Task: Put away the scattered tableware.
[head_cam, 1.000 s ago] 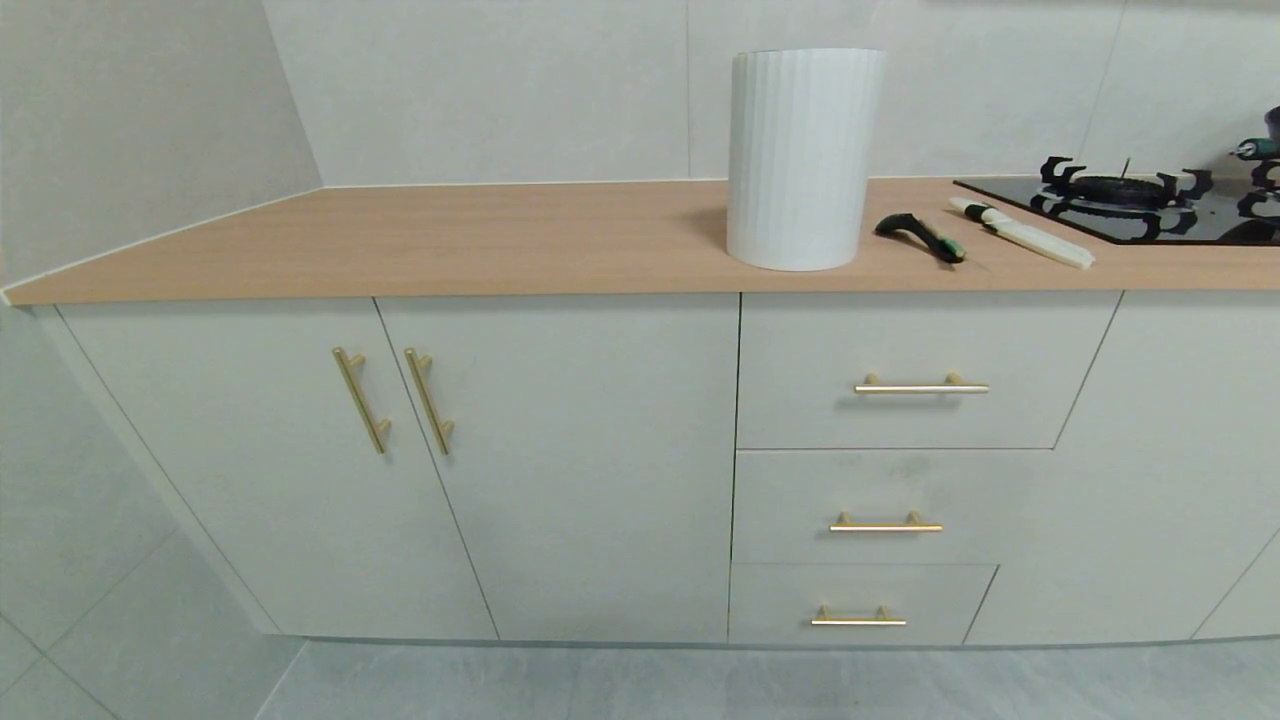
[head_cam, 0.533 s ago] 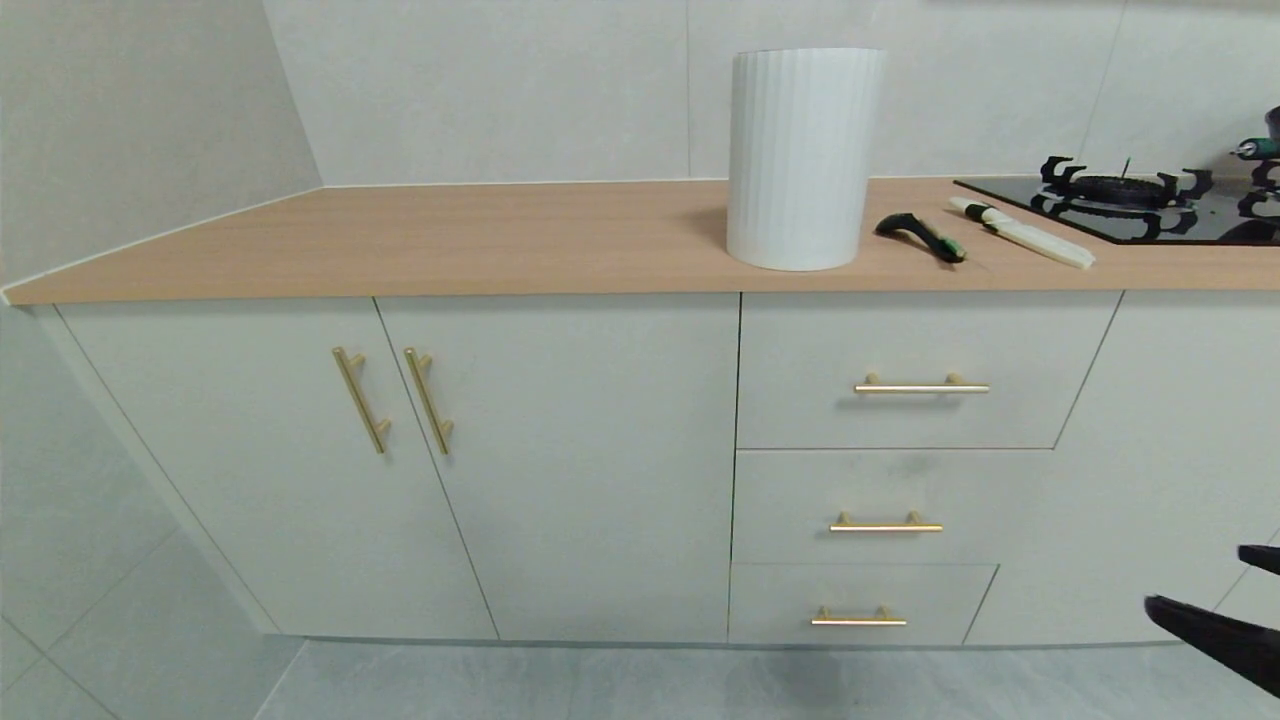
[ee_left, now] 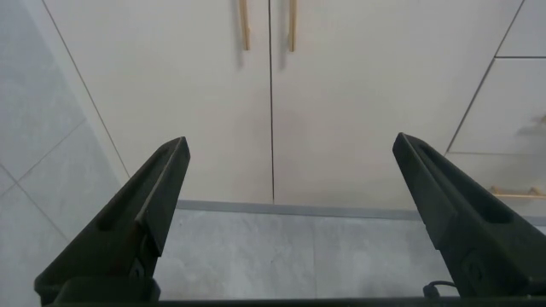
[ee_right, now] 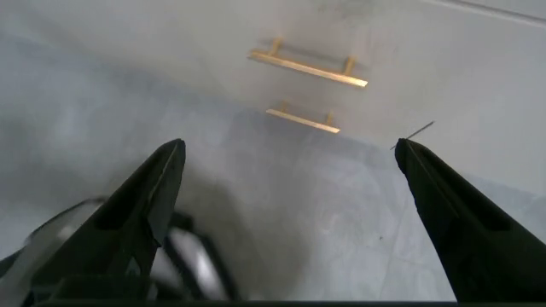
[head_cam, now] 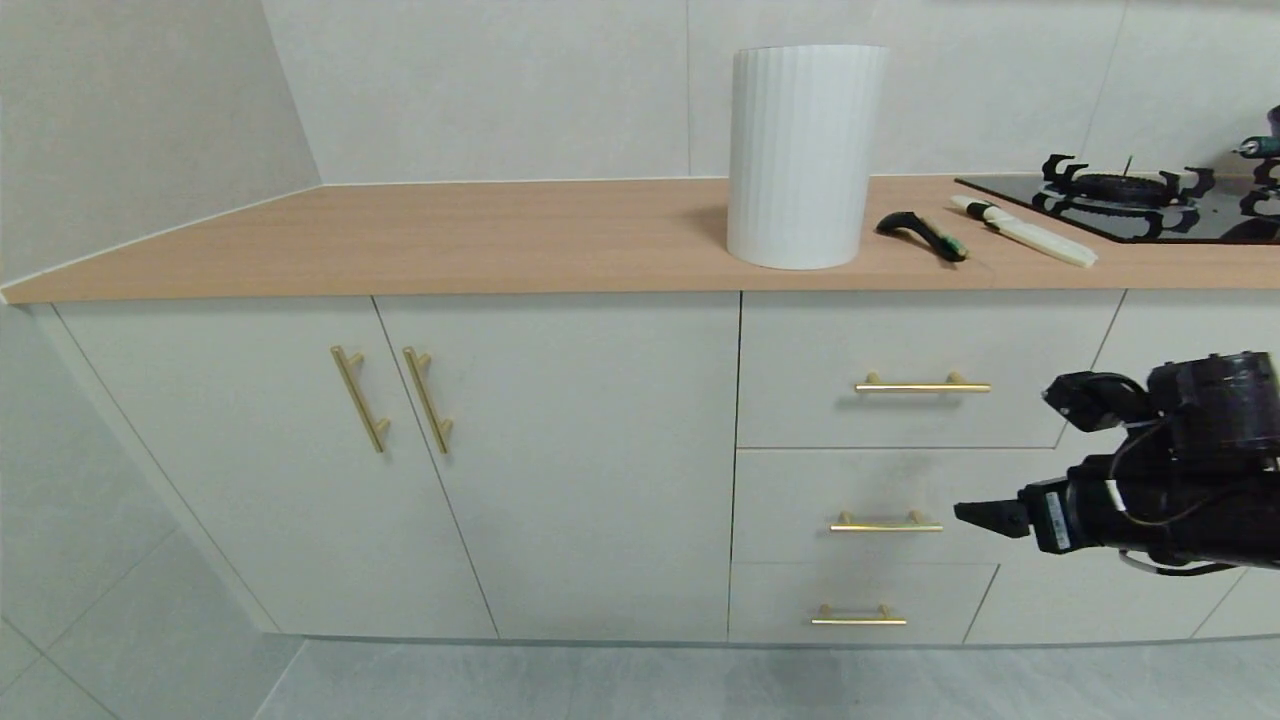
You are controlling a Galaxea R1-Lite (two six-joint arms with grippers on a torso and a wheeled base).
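– Tableware first: where does it lie?
– Two pieces lie on the countertop (head_cam: 450, 240), toward its right end. A black-handled tool (head_cam: 920, 236) with a green tip lies flat close to the front edge, just right of a tall white ribbed container (head_cam: 800, 155). A white utensil (head_cam: 1022, 232) with a black band lies slantwise beside it, its far end just beside the left edge of the black hob (head_cam: 1150, 225).
– Do the two pieces touch?
– No, they lie near each other but apart.
– And the grippers?
– The right gripper (ee_right: 288, 149) hangs below the countertop, in front of the drawer fronts, with its fingers spread wide and nothing between them. In the head view its lower fingertip points at the middle drawer, near the right end of that drawer's brass handle (head_cam: 885, 525). The left gripper (ee_left: 290, 141) is low, facing the two cabinet doors and their upright brass handles (ee_left: 245, 24), with its fingers also wide apart and empty.
– Any writing to read?
– A pale label (head_cam: 1050, 515) sits on the right gripper's body, but its print is too small to make out.
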